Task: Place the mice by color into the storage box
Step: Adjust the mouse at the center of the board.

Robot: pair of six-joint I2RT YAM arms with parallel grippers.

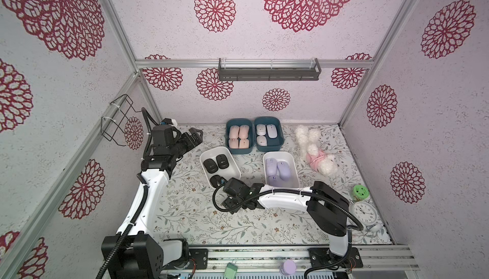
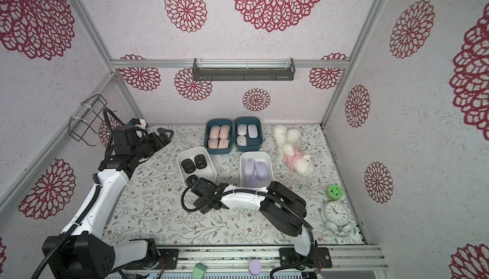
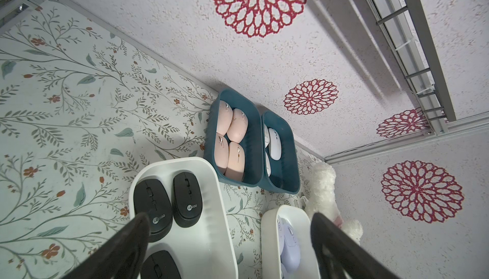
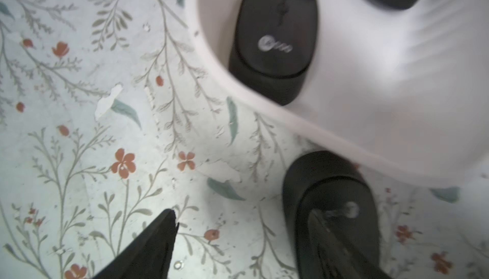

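Three black mice (image 1: pixel 217 164) lie in a white box (image 1: pixel 234 171). A fourth black mouse (image 4: pixel 328 206) rests on the table just outside that box's near wall; the right arm hides it in both top views. My right gripper (image 4: pixel 243 216) (image 1: pixel 238 205) hangs low and open over it, one finger (image 4: pixel 333 240) above the mouse and the other over bare table. Peach-pink mice (image 1: pixel 239 138) fill a teal box (image 1: pixel 227 142), pale mice (image 1: pixel 266 133) sit in the teal box beside it, and lilac mice (image 1: pixel 277 170) lie in a second white box (image 1: pixel 294 169). My left gripper (image 1: pixel 195 135) (image 3: pixel 230 215) is open and empty, at the back left.
A white plush toy (image 1: pixel 315 150) lies at the back right. A green jar (image 1: pixel 360 193) and a white alarm clock (image 1: pixel 363 211) stand at the right edge. A wire basket (image 1: pixel 116 121) hangs on the left wall, a dark shelf (image 1: pixel 268 70) on the back wall.
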